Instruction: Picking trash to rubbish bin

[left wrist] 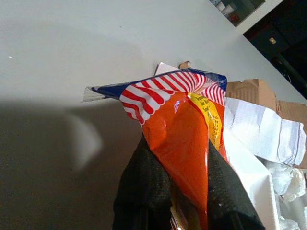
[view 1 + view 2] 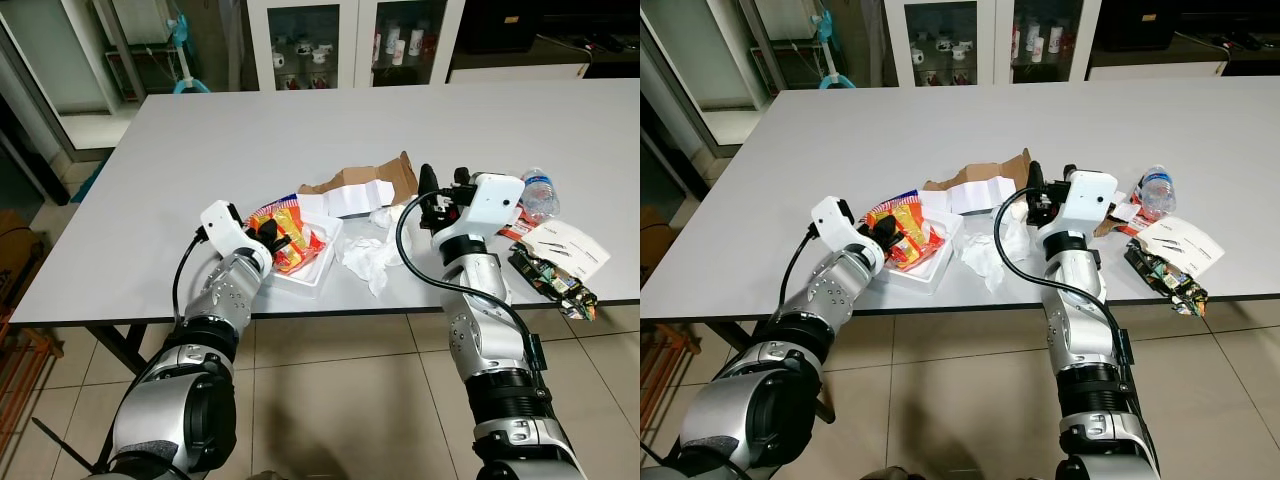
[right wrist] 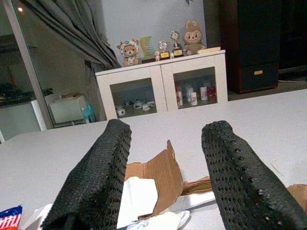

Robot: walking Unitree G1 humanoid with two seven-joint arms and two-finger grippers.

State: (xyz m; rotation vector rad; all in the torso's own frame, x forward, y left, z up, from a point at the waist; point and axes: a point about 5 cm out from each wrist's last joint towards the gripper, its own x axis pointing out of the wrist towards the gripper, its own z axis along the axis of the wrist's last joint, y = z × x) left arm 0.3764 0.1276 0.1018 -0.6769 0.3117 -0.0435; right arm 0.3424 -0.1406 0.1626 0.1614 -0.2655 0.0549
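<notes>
Left wrist view: left gripper [image 1: 184,167] jaws clamp the wrapper [image 1: 184,129], lower centre; right wrist view: right gripper [image 3: 163,167] jaws gape above cardboard [image 3: 160,175]

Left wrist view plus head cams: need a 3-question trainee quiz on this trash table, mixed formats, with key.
1. True or false: the left gripper has its jaws closed on the orange snack wrapper.
2. Multiple choice: the right gripper is (A) clamped on the plastic bottle, (B) open above the torn cardboard and crumpled tissue, (C) hanging below the table.
3. Fill in: the wrapper sits over a white ____ near the table's front edge.

Key: 1 true. 2 B. 3 tray.
</notes>
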